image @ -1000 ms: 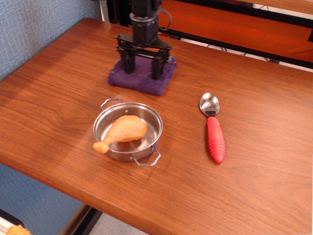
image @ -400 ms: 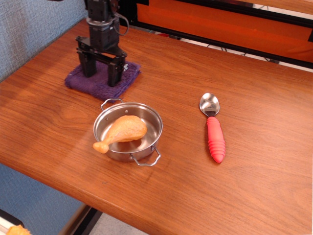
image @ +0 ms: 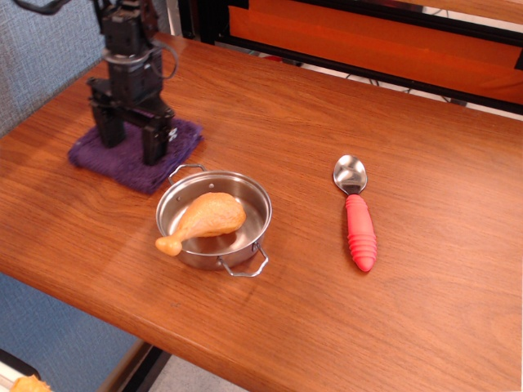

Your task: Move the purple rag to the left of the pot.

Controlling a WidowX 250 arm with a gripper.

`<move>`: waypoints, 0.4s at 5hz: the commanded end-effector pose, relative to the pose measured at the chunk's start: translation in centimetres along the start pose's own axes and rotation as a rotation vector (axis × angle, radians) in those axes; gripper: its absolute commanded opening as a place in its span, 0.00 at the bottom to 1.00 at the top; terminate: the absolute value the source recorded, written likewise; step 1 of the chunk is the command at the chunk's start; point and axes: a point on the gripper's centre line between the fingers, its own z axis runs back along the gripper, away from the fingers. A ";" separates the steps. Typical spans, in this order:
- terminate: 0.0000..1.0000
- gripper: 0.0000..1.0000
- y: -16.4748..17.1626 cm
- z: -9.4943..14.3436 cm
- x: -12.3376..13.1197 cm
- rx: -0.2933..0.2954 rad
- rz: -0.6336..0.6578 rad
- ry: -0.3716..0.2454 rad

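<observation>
As the claw slid left, the purple rag followed — nearer the pot.

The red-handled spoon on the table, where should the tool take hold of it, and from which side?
Grip the spoon at the middle of its ribbed red handle, coming straight down from above, with the tool's fingers closing across the handle's width. It lies flat on the table, bowl pointing away, with open wood on both sides.

Single high front view, angled down over the table
</observation>
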 end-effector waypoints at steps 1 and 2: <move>0.00 1.00 1.3 0.4 -3.4 0.020 0.031 -0.002; 0.00 1.00 1.5 0.5 -4.1 0.005 0.052 -0.016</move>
